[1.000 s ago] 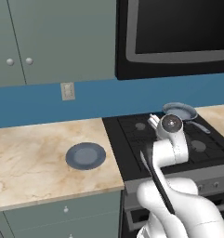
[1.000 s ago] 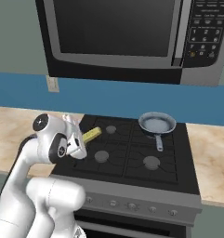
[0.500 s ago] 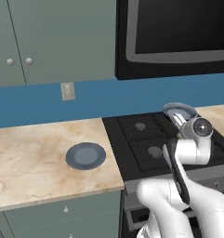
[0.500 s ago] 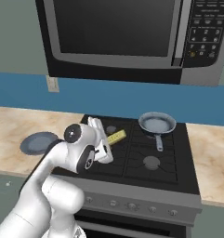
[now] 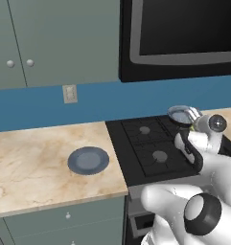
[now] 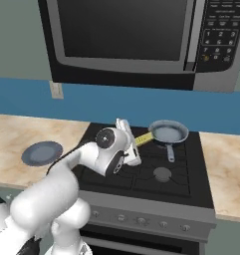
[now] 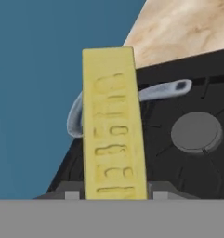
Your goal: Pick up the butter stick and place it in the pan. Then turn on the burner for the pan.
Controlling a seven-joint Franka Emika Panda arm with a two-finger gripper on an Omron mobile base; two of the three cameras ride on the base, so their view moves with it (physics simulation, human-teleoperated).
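Butter stick (image 6: 143, 139): small pale-yellow rectangular bar with embossed lettering, clamped at one end in the gripper (image 6: 136, 144) of the white arm, carried in the air above the black stove top, just beside the left rim of the pan.

Pan (image 6: 168, 133): small round grey-blue metal frying pan, thin straight grey handle, seated on the rear right burner; nothing lies in it.

Dark blue-grey round plate (image 5: 88, 160): flat, handleless, on the beige marbled counter (image 5: 30, 162), just left of the stove.

Progress: pick-up judged complete; placing in the pan not yet done; burner not yet turned on.

Orientation: long axis runs out from the gripper along its line, free end towards the pan, tilted slightly upward in the right base view.
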